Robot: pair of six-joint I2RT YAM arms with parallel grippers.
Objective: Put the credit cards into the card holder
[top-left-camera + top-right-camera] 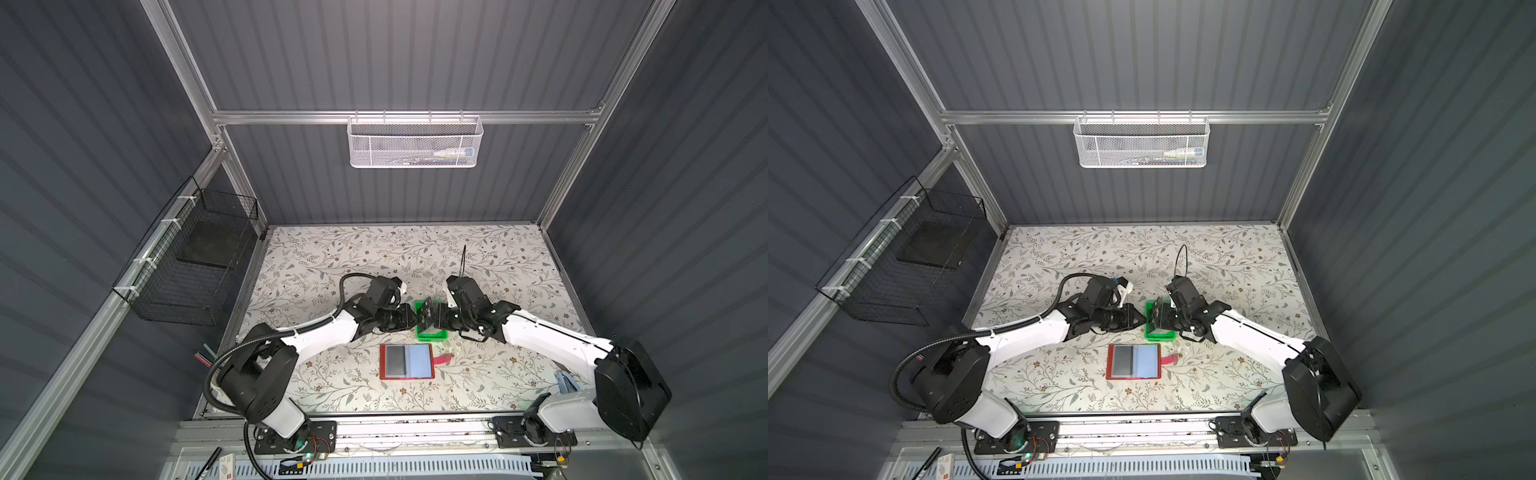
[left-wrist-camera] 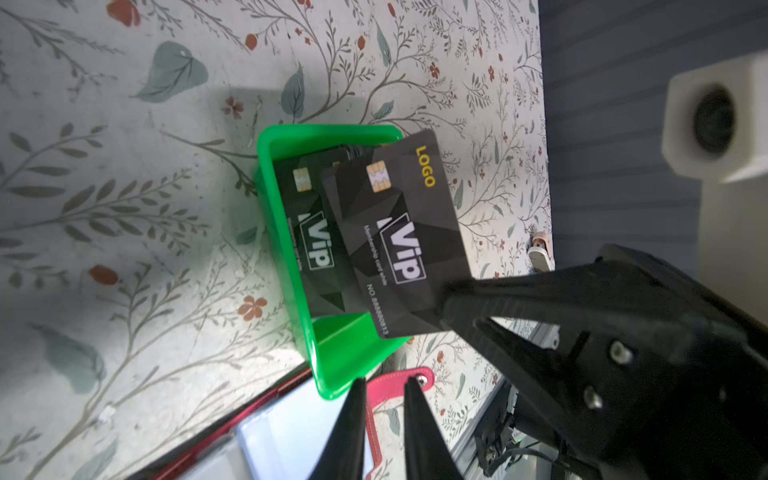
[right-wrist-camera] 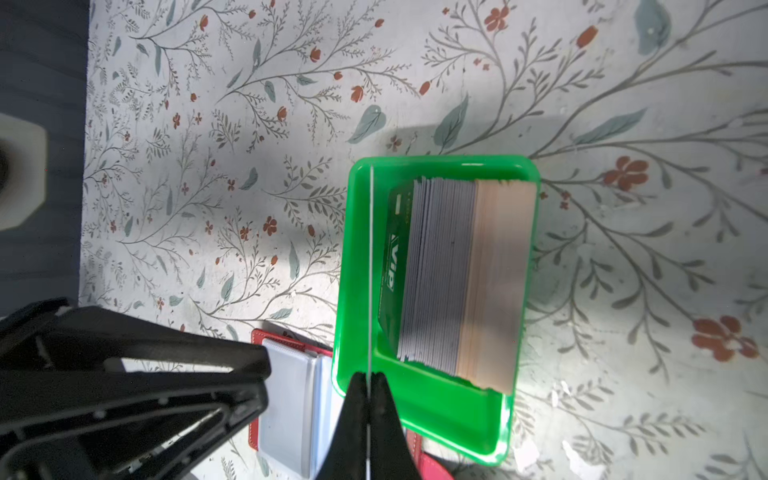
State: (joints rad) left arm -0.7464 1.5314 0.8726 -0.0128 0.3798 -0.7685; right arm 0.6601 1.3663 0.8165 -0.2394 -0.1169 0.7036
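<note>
A black "Vip" credit card (image 2: 399,232) hangs tilted over the small green tray (image 2: 291,137), pinched at one corner by my right gripper (image 3: 368,376), which is shut on it; there the card (image 3: 370,257) shows edge-on as a thin white line. In both top views the card (image 1: 426,316) (image 1: 1156,315) sits between my left gripper (image 1: 414,320) (image 1: 1144,320) and right gripper (image 1: 437,318) (image 1: 1166,318). My left gripper (image 2: 385,380) stands slightly open and empty just beside the card. A stack of credit cards (image 3: 457,274) stands in the tray. The red card holder (image 1: 406,361) (image 1: 1133,360) lies open nearer the front.
The green tray (image 1: 432,336) (image 1: 1160,334) sits just behind the card holder, whose red snap tab (image 2: 399,384) points right. A white mesh basket (image 1: 413,143) hangs on the back rail. A black wire basket (image 1: 195,266) hangs on the left wall.
</note>
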